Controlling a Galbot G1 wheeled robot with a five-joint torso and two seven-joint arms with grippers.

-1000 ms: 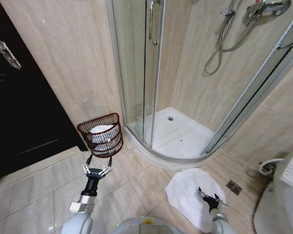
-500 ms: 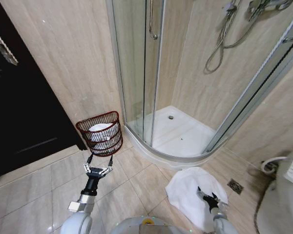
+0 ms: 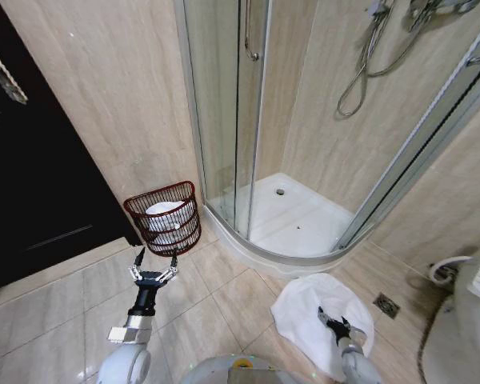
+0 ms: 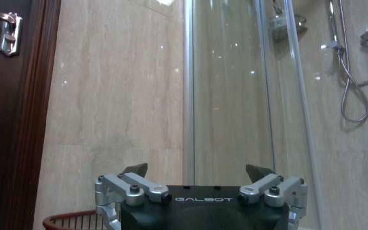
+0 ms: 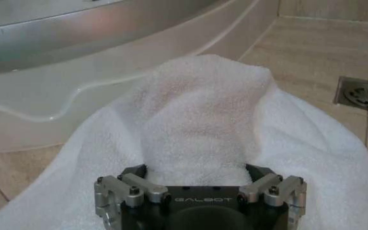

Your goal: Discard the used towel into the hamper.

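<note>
Down on the tile floor by the shower tray (image 3: pixel 296 220), I've got the right gripper (image 3: pixel 336 326) sitting over the white towel (image 3: pixel 308 312), fingers spread wide with a raised fold of cloth between them in the right wrist view, not pinched as far as I can see. Floor drain (image 3: pixel 384 305) is just beside the towel. Left gripper (image 3: pixel 152 268) hovers with its fingers wide apart and nothing in them, just in front of the hamper (image 3: pixel 166 218), which stands against the wall next to the dark door (image 3: pixel 32 184) and has white cloth in it.
</note>
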